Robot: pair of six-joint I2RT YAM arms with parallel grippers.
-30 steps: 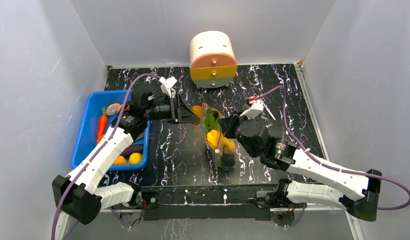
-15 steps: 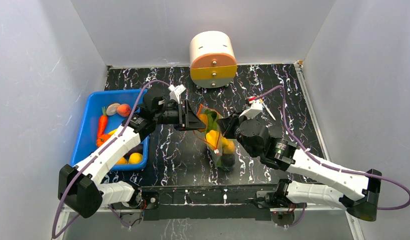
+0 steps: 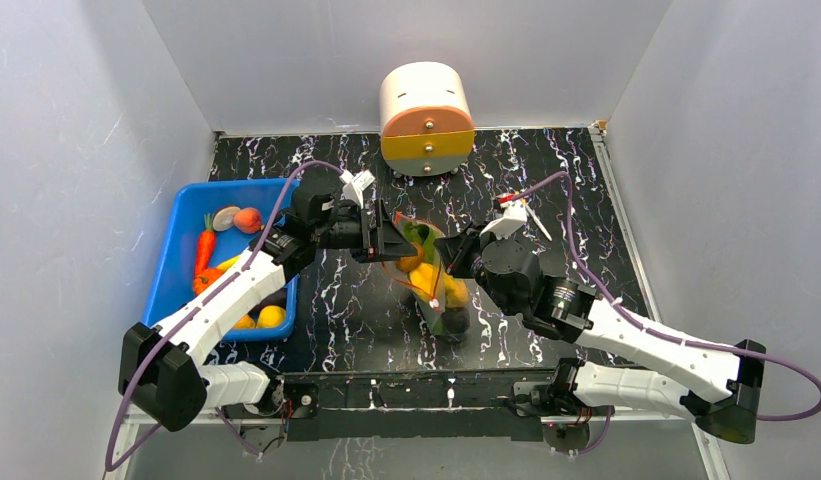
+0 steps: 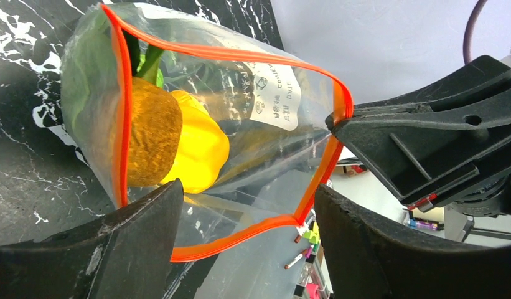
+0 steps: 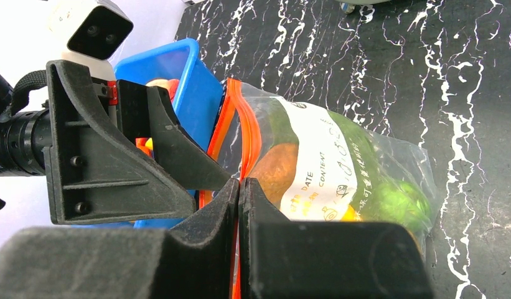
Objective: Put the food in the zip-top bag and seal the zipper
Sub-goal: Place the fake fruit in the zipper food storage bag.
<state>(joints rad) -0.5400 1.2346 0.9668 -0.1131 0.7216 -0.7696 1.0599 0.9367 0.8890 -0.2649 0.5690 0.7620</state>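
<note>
Left wrist view: the crinkly clear zip-top bag (image 4: 240, 68) rests on the black marbled surface (image 4: 28, 156), its red-orange zipper (image 4: 123, 124) gaping in a loop — a glossy yellow piece (image 4: 203, 149) and a rough orange-brown lump (image 4: 154, 137) inside. The left claw (image 4: 248, 193) stretches level, spread wide at the mouth; the right claw (image 5: 240, 187) pinches the zipper's edge.

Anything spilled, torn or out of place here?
Nothing spilled or torn. The zip-top bag gapes at the mouth, its zipper unsealed: the right gripper pinches the strip, and the left gripper is open at the mouth. A carrot and other pieces sit in the blue bin.
</note>
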